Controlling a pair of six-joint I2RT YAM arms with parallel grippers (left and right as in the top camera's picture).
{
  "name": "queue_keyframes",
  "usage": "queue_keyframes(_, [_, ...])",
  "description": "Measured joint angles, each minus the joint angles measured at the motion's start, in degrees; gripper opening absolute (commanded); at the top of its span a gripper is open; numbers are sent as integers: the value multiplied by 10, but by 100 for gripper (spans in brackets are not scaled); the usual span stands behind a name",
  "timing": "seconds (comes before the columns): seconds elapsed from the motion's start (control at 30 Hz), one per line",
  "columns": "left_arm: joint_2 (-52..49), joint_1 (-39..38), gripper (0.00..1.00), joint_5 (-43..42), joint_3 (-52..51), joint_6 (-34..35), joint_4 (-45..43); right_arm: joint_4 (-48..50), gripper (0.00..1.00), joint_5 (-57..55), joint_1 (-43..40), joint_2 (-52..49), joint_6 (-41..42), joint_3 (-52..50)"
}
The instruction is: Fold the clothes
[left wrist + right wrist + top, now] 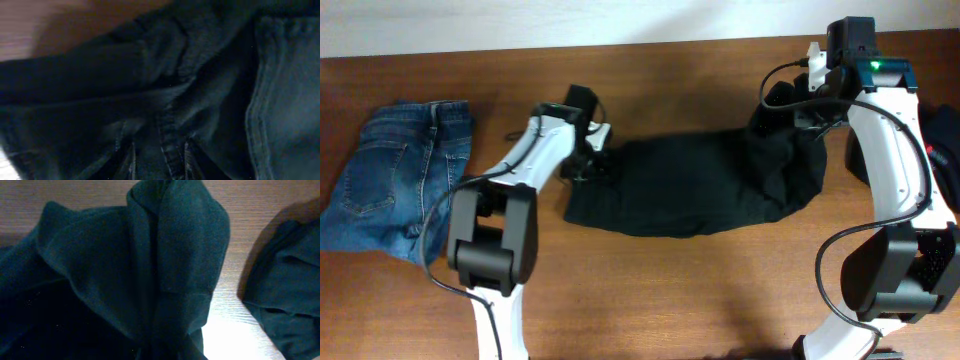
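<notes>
Right hand (pixel 788 108) is clamped narrow on a fold of the black trousers (pixel 690 190), with the cloth bunched up off the table (pixel 700 300) right beneath it. The trousers stretch from there across to the left hand (pixel 582 152), which is pressed into their other end. Its fingers are buried in fabric, so the grip is impossible to call. Blue jeans (pixel 395 180) lie well beyond the left hand. Another dark garment (pixel 942 135) sits just outside the right.

Jeans (pixel 395 170) L of trousers (pixel 690 195), 2nd garment (pixel 942 135) far R, on tbl (pixel 670 300).
</notes>
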State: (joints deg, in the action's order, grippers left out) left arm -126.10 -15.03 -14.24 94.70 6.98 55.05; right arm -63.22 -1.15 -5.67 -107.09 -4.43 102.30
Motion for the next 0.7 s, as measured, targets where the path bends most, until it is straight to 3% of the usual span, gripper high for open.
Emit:
queue_keyframes(0.17, [0,68,31,3,0,0,-1,2,15,23,-30,0,14,-2])
queue_keyframes(0.27, [-1,109,31,3,0,0,-3,1,23,48,-58,0,17,-3])
queue_keyframes(0.37, [-1,137,31,-1,-1,-1,-2,1,43,78,-81,0,7,-3])
queue_keyframes(0.7, [-1,148,31,17,-1,0,-3,5,43,92,-98,0,-8,-3])
